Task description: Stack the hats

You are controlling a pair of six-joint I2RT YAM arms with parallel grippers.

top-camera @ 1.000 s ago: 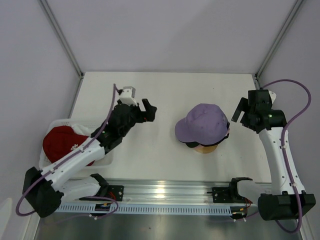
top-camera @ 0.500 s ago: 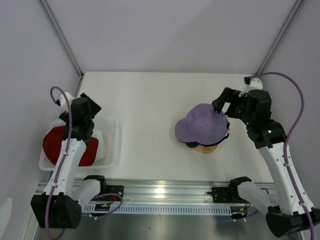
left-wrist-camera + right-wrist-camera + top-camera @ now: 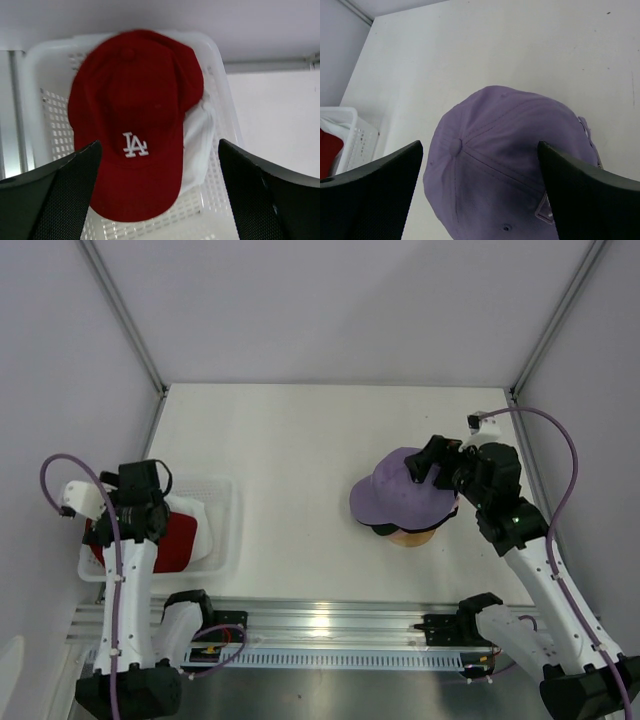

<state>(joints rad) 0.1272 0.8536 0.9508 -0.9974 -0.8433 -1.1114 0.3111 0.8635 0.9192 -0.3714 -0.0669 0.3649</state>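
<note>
A lavender cap (image 3: 400, 492) tops a stack on the wooden stand (image 3: 418, 537), with a dark cap's edge (image 3: 383, 530) showing below it. My right gripper (image 3: 432, 466) hovers just above the lavender cap's crown, open and empty. In the right wrist view the cap (image 3: 510, 150) fills the space between the wide-spread fingers (image 3: 370, 190). A red cap with a white LA logo (image 3: 132, 115) lies in the white basket (image 3: 220, 70) on top of a white cap (image 3: 200, 145). My left gripper (image 3: 140, 515) is open and empty above the red cap (image 3: 178, 540).
The white mesh basket (image 3: 225, 530) sits at the table's left near edge. The metal rail with the arm bases (image 3: 320, 625) runs along the near edge. Grey walls and frame posts enclose the table.
My left arm swung from the table's middle back to above the basket. My right arm moved in from the right to above the lavender cap.
</note>
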